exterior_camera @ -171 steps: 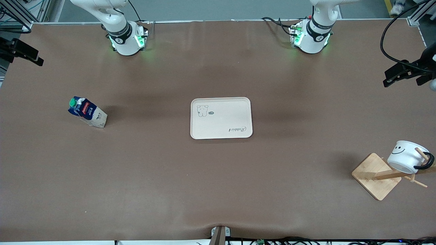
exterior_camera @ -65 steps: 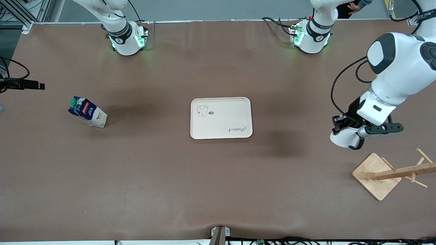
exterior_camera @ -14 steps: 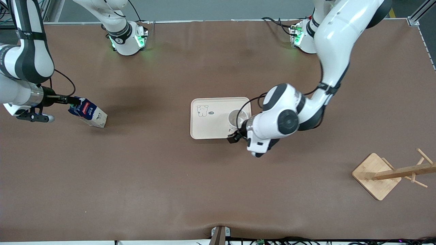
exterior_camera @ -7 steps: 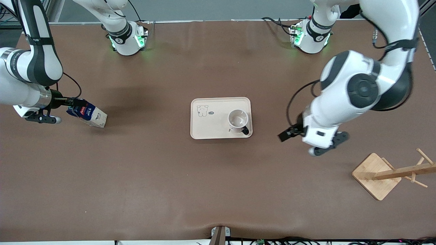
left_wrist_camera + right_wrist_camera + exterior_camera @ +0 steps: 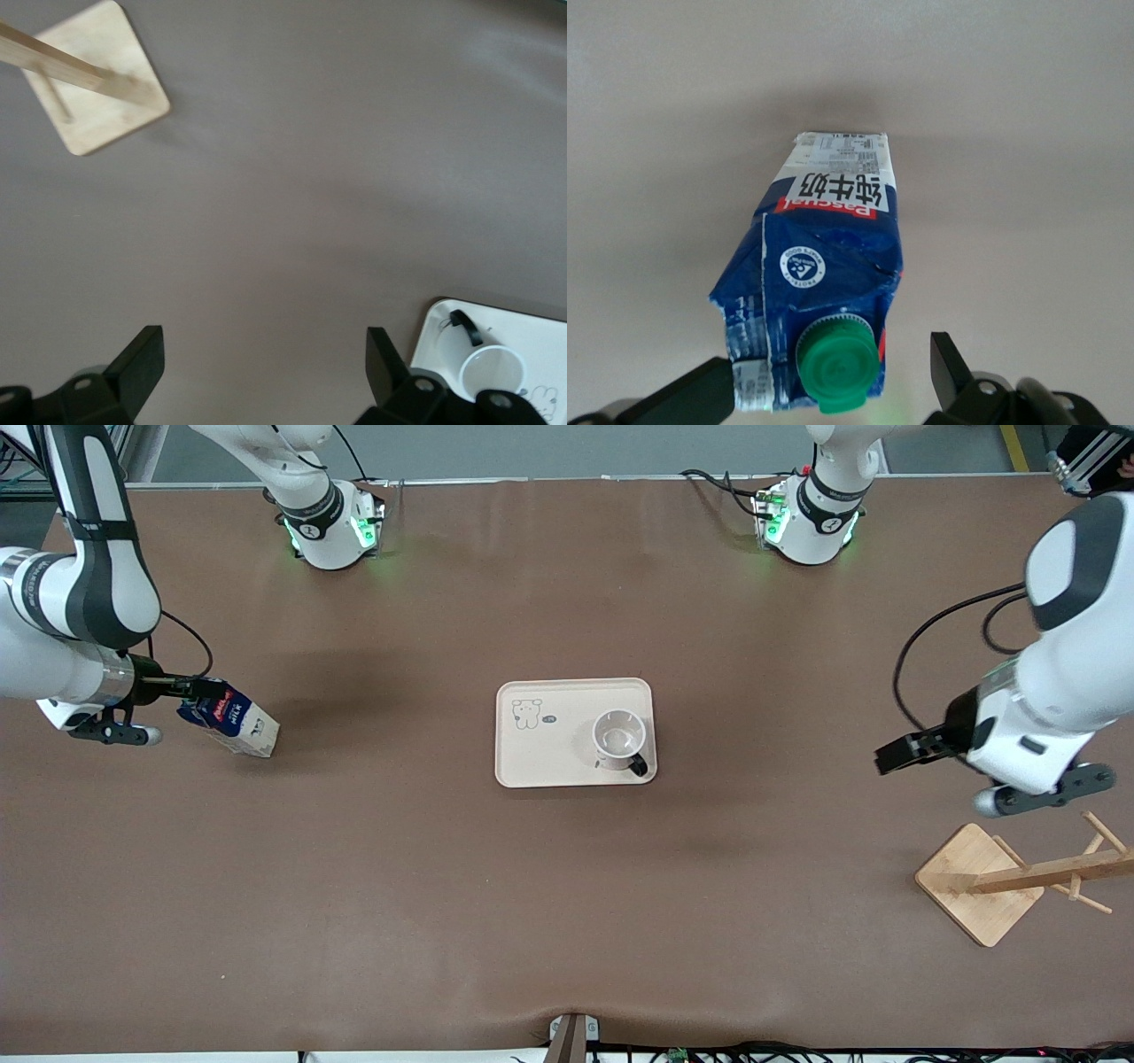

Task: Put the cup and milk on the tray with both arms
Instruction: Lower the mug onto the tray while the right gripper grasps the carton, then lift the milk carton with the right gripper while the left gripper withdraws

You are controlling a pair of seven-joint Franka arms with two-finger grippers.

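Front view: left hand (image 5: 897,755) withdrawn from cup (image 5: 619,739), empty, open; right hand (image 5: 190,687) open around milk (image 5: 229,721).

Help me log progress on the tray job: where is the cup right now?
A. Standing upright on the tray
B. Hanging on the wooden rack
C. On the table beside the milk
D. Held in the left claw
A: the cup stands mouth up on the tray, at the end toward the left arm, while the open left claw holds nothing and hangs over bare table near the wooden rack.
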